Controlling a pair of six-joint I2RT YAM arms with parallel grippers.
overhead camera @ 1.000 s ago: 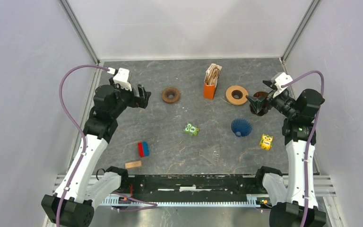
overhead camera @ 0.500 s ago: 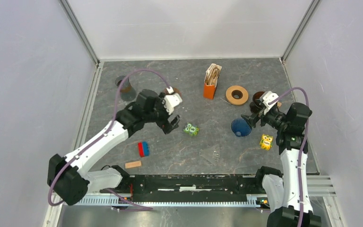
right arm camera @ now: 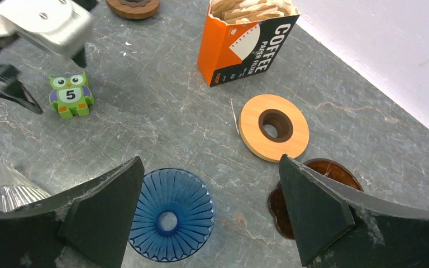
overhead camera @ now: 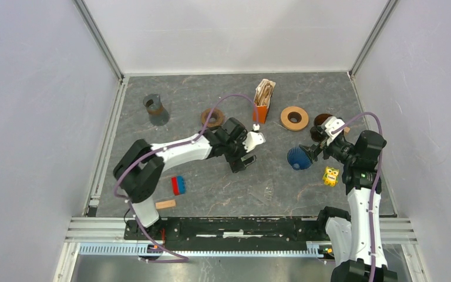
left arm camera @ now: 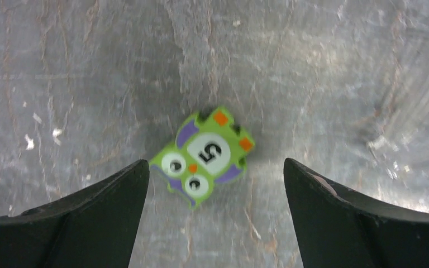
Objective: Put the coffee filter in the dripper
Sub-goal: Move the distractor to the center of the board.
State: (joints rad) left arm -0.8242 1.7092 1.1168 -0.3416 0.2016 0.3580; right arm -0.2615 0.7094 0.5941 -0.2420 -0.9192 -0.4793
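The coffee filters (right arm camera: 249, 8) stand packed upright in an open orange box (right arm camera: 240, 47) at the far middle of the table (overhead camera: 211, 176), their tan edges showing above its rim. None is held. The blue dripper (right arm camera: 170, 215) sits on the table nearer than the box and to its right, its ribbed inside bare down to the hole at its centre.

The right gripper (right arm camera: 209, 164) hangs just above this dripper with its jaws spread wide and nothing between them. Beside the dripper, on the far side, lie a tan wooden ring (right arm camera: 273, 127) and a dark brown translucent piece (right arm camera: 318, 190), close together.

The left gripper (left arm camera: 215, 173) reaches across the middle of the table, also wide apart and empty. It is poised over a green owl block (left arm camera: 204, 155) marked 5, which lies flat between the two fingers and touches neither.

A clear ribbed glass dripper (overhead camera: 264, 191) lies nearer the arm bases. A yellow owl block (overhead camera: 330, 175) sits by the right arm.

Farther left are a dark wooden ring (overhead camera: 212, 117), a grey cup (overhead camera: 155, 110) whose contents cannot be made out, a blue and red block (overhead camera: 178, 185) and a small wooden block (overhead camera: 165, 204)
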